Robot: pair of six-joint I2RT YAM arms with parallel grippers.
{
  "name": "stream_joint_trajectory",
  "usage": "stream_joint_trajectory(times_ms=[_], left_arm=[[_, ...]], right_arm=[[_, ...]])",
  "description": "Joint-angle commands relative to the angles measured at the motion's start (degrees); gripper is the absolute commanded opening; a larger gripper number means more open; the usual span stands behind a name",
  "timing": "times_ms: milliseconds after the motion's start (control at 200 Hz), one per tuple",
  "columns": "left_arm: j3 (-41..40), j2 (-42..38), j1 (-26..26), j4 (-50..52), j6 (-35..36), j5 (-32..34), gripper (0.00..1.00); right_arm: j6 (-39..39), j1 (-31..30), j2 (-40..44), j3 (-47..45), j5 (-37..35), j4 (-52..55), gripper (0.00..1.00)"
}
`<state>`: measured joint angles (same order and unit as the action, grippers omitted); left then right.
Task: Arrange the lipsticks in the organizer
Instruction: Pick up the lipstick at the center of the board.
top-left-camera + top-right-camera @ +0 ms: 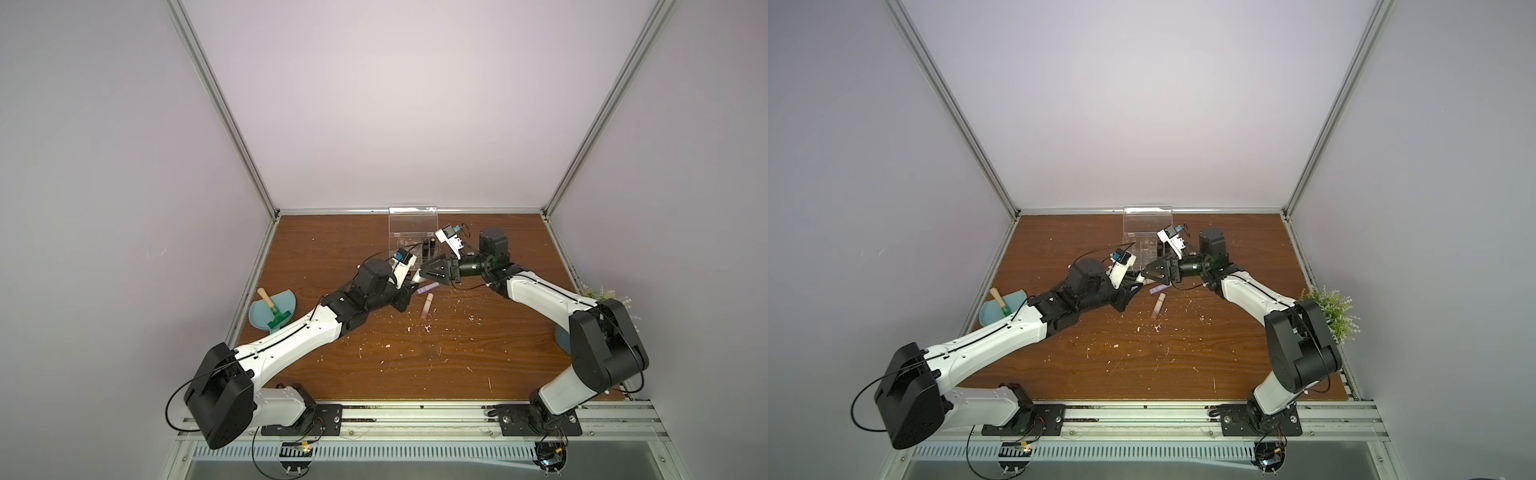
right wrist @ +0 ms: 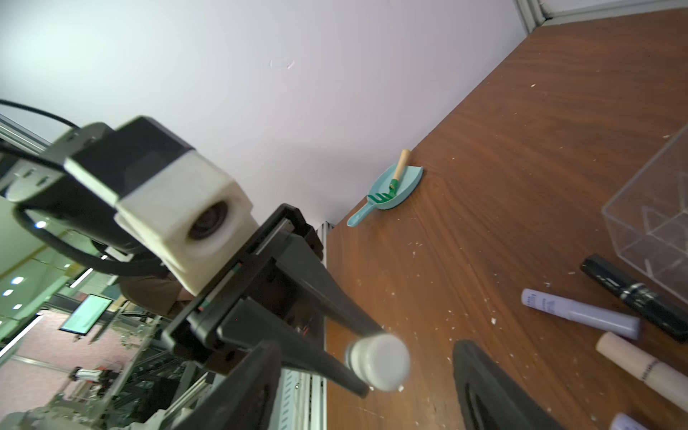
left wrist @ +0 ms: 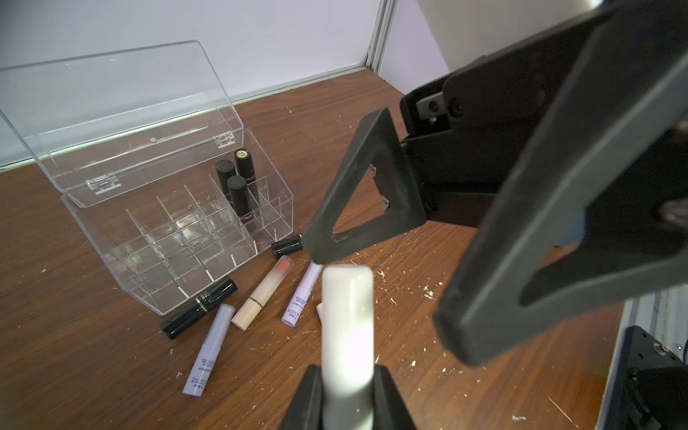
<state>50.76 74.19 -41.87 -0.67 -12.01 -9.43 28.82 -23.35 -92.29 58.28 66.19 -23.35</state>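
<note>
Three glossy black lipsticks [image 3: 238,193] in the clear acrylic organizer [image 3: 149,283], pale tubes [image 1: 427,306] loose mid-frame!
Left tool [image 3: 348,376] pinches a white tube [image 3: 348,316]; right tool [image 3: 387,294] spread.

Clear glossy plastic organizer [image 3: 223,257]. Beside organizer: glossy black tube [image 3: 199,309], matt lilac tube [image 3: 208,350], satin beige tube [image 3: 260,294]. Wood-grain table [image 3: 74,353], scratched, flecked white. Matt black textured plastic fingers [image 3: 352,178]. Smooth white plastic tube [image 3: 347,327].

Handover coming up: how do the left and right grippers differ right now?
Left gripper is shut on the white lipstick; right gripper is open, holding nothing. Left reaches from the dustpan side; right faces it from the opposite side. Both hang above the table, tips close together.
</note>
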Motion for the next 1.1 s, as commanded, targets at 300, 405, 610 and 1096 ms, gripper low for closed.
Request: stream_joint_trajectory(times_ms=[300,405,610,1096], left_arm=[[-0.5,-2.6,0.6,-0.6,0.2,0.6,0.22],[-0.6,-3.0,0.6,-0.2,0.4,1.0,0.22],[-0.5,-3.1,0.6,0.1,0.5,1.2,0.22],[-1.8,-4.7,0.6,-0.1,0.3,2.3,0.82]], right_arm=[[3.4,-1.7,-0.4,2.3,5.4,-5.4,0.54],[2.6,-1.7,-0.2,2.5,5.6,-4.2,0.5],[3.2,-1.7,-0.2,2.7,5.3,-5.0,0.38],[-0.6,-1.7,-1.4,7.4,-1.2,3.3,0.19]])
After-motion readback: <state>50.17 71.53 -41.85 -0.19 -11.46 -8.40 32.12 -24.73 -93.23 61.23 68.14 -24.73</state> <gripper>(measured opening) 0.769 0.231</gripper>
